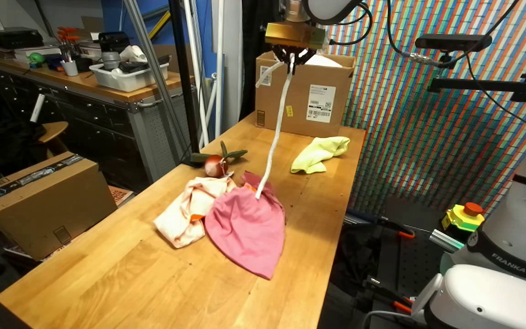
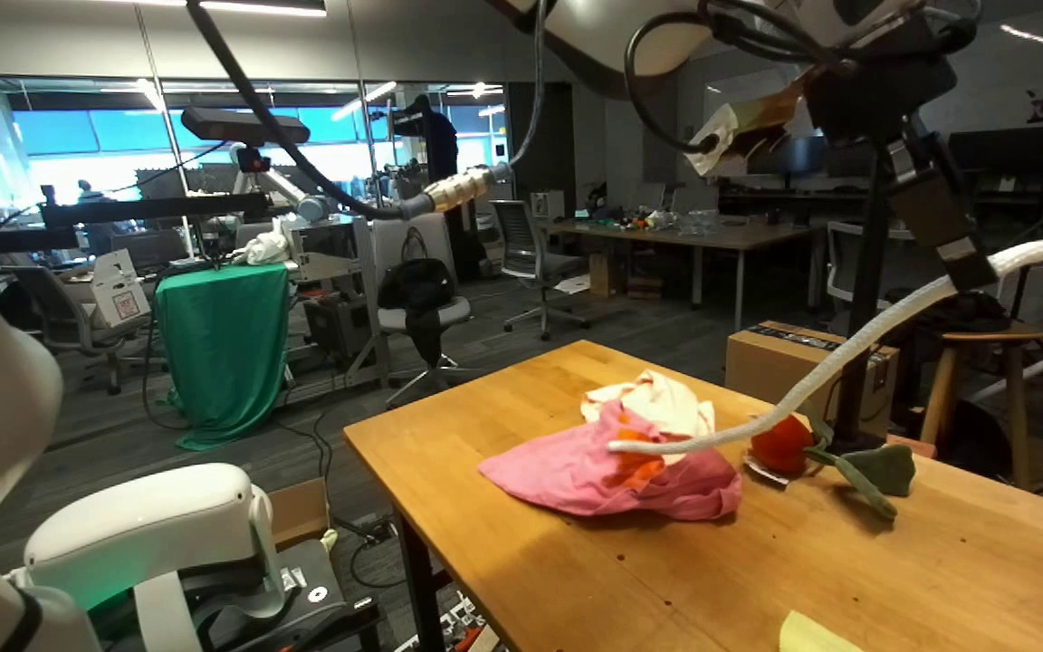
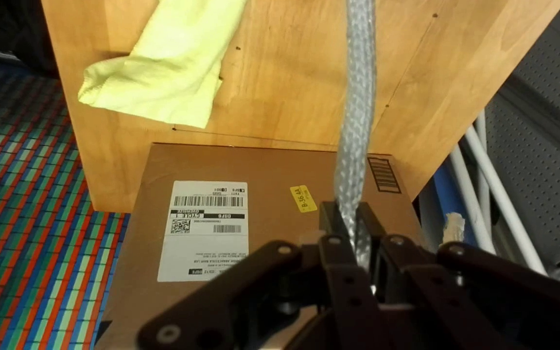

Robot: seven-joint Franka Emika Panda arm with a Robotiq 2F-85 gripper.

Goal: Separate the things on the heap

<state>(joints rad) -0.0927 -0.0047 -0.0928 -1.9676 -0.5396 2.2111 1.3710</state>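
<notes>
White braided cord [image 1: 277, 135] is pinched in your downward-pointing tool [image 3: 349, 218], its length slanting down toward the crumpled pink cloth [image 1: 250, 228].

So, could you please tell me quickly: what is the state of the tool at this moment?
Tool: closed, holding the braided white cord.

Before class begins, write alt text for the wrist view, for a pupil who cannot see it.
A black gripper holds a pale braided cord running out at the top. At upper left, a yellow-green cloth lies on a wooden table; lower in frame stands a labelled cardboard box.
</notes>
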